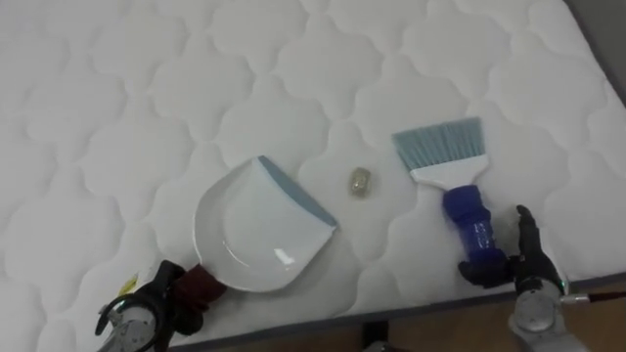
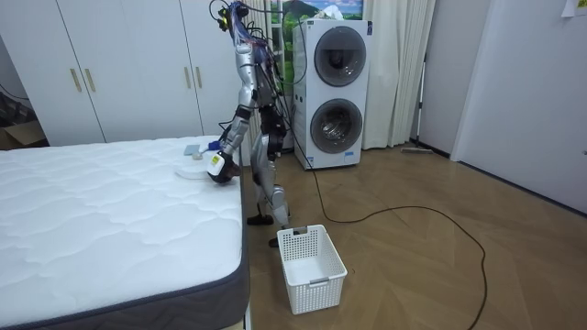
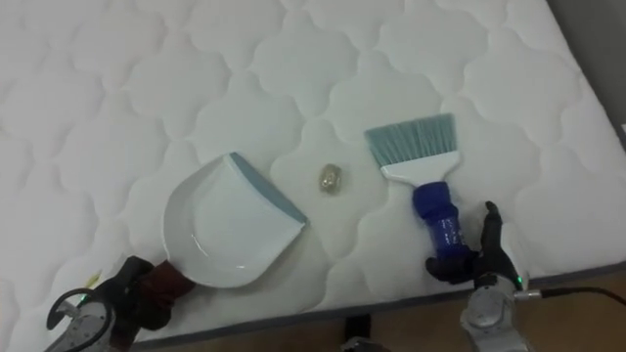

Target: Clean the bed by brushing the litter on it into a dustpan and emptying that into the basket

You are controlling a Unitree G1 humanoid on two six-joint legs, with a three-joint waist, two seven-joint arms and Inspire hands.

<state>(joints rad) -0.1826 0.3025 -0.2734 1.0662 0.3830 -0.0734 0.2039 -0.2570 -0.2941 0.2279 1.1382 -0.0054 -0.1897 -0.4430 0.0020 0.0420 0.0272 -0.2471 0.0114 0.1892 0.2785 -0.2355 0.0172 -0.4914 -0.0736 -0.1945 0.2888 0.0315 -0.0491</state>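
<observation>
Left hand (image 1: pixel 161 293): at the near edge of the mattress (image 1: pixel 147 98), fingers clenched round the dark red handle of the dustpan (image 1: pixel 259 230); the white dustpan lies flat on the quilted surface, its blue-lipped open side facing right.

Debris (image 1: pixel 360 182): one small pale lump, on the mattress between the dustpan lip and the brush (image 1: pixel 450 161), just beside both and touching neither; nothing lies between it and the lip.

Brush: pale blue bristles pointing toward the far edge, white neck, blue handle pointing toward the near edge; any print on the handle is too small to read.

Right hand (image 1: pixel 523 264): at the near edge, fingers open at the end of the brush handle, thumb raised.

Surroundings, room view: the robot stands at the side edge of the bed; white wardrobes (image 2: pixel 128 69) behind; a white basket (image 2: pixel 312 266) on the wooden floor near the bed corner; stacked laundry machines (image 2: pixel 332 92) and a curtain (image 2: pixel 399 73) further right.
</observation>
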